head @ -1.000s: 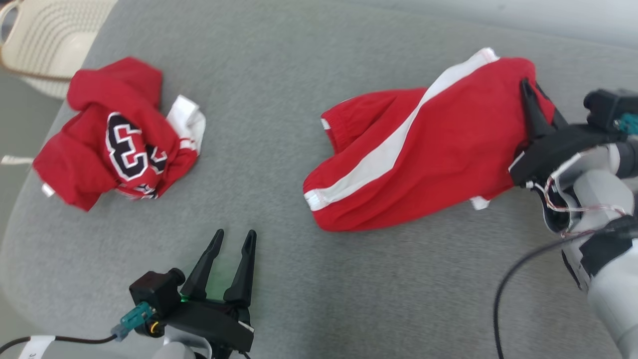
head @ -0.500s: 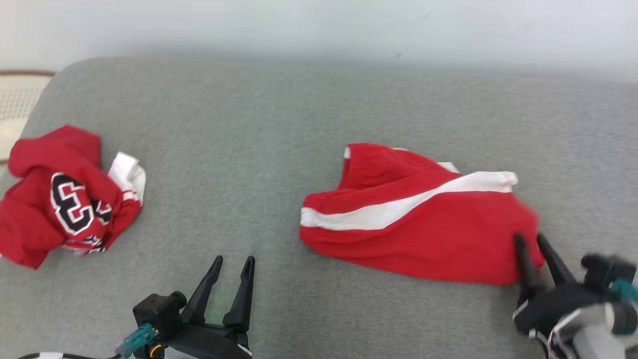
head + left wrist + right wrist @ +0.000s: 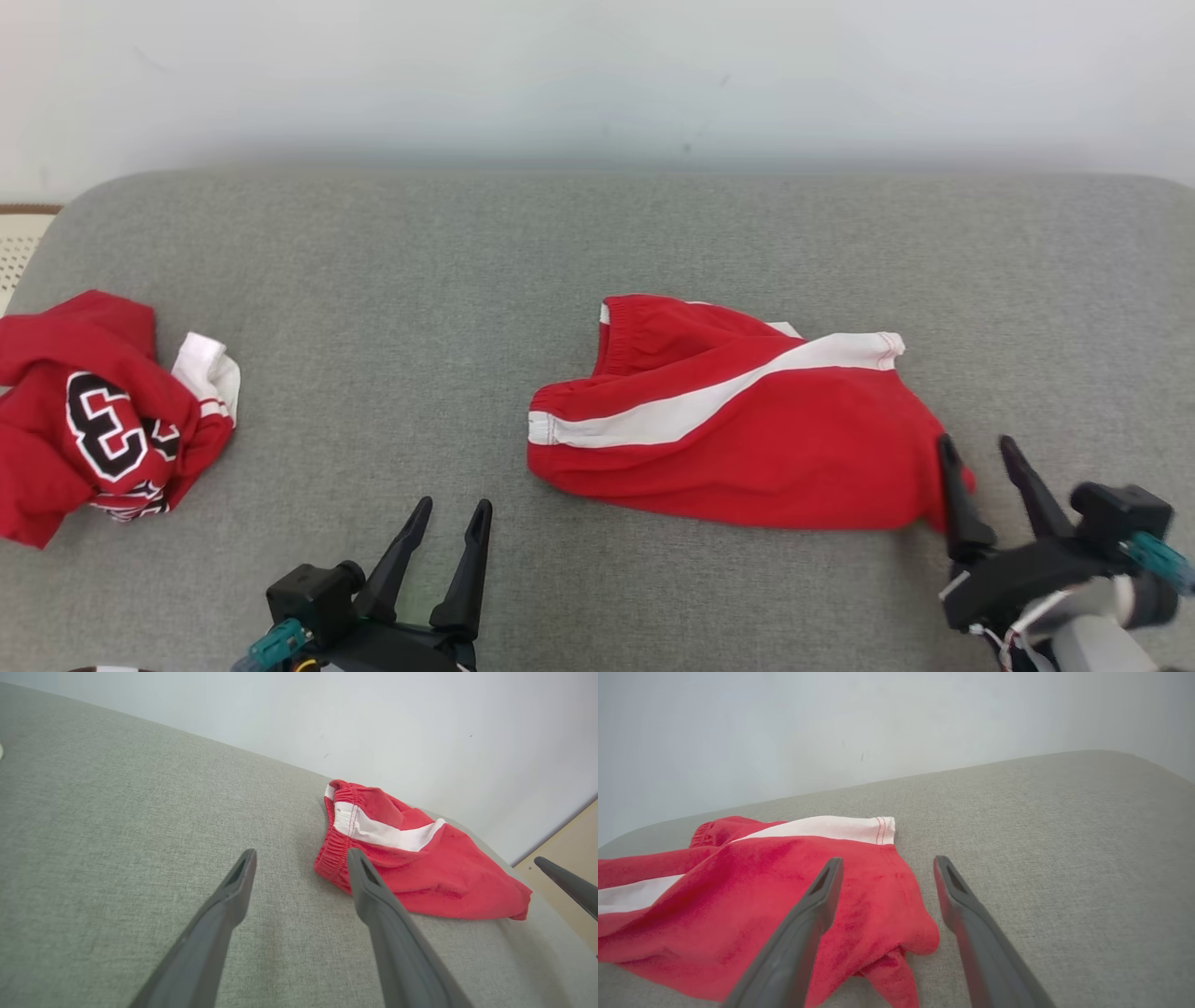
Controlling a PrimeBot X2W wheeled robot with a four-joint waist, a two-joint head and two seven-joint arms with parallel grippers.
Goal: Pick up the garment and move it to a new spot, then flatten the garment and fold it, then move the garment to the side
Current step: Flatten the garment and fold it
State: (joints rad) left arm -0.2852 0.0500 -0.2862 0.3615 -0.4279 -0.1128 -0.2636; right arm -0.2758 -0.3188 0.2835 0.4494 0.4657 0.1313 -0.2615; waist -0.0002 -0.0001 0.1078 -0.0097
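Right gripper, dark tapered fingers spread wide and empty, beside rumpled red shorts on woven grey cushion.

A black-and-white "3" shows on the crumpled red jersey.

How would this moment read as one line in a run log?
shorts: lying crumpled on cushion, not flattened | right gripper: open at shorts' corner | left gripper: open, clear of shorts

End effectors, left and right, splayed
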